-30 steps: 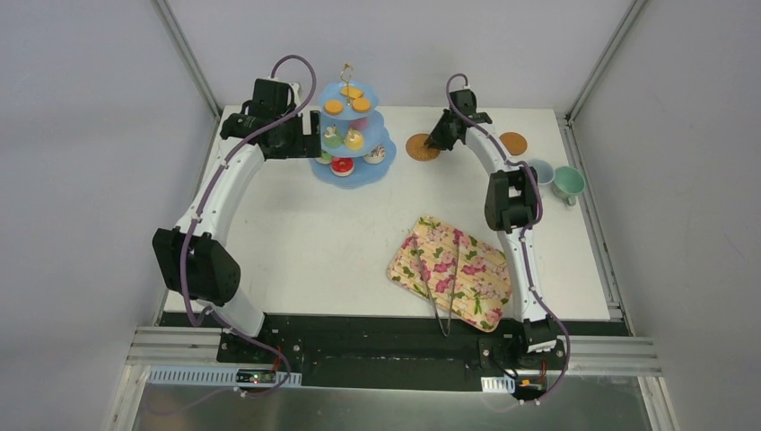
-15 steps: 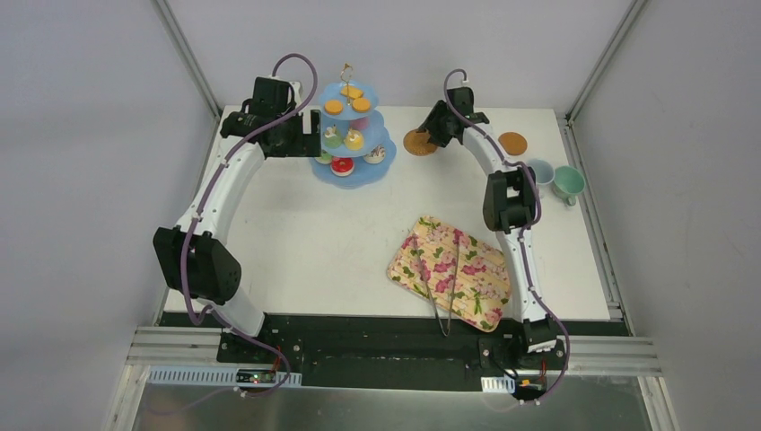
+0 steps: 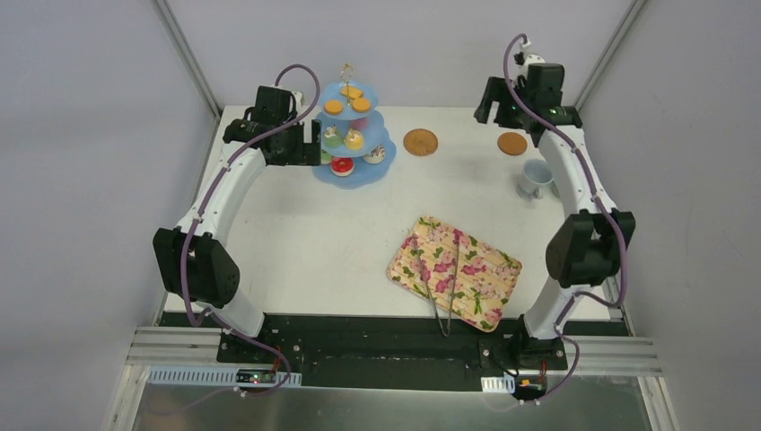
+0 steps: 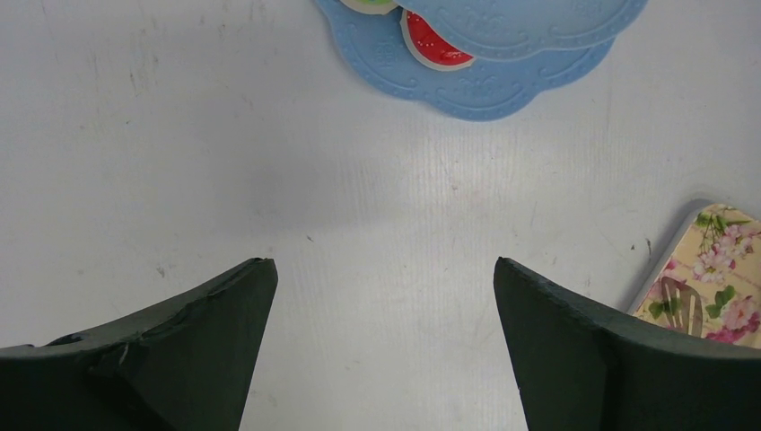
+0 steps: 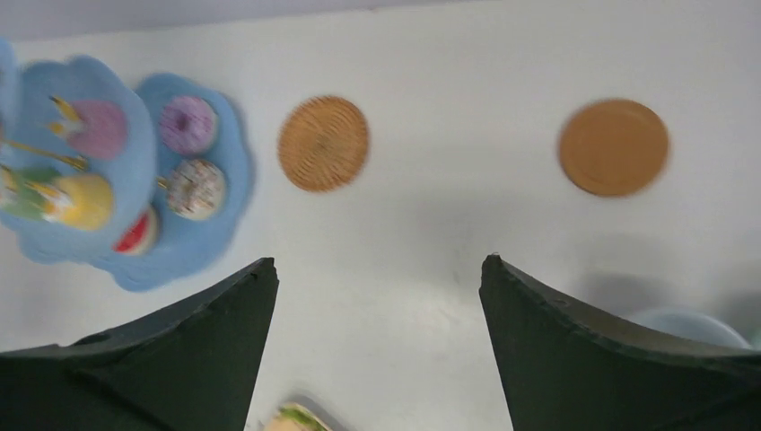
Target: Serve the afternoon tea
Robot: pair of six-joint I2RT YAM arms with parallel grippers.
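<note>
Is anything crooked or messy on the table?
Yes. The flowered tray lies crooked near the front edge, and the tongs on it poke out past the edge of the table. Nothing looks spilled or broken.

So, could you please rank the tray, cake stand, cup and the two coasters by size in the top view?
1. tray
2. cake stand
3. cup, left coaster and right coaster: too alike to rank.
</note>
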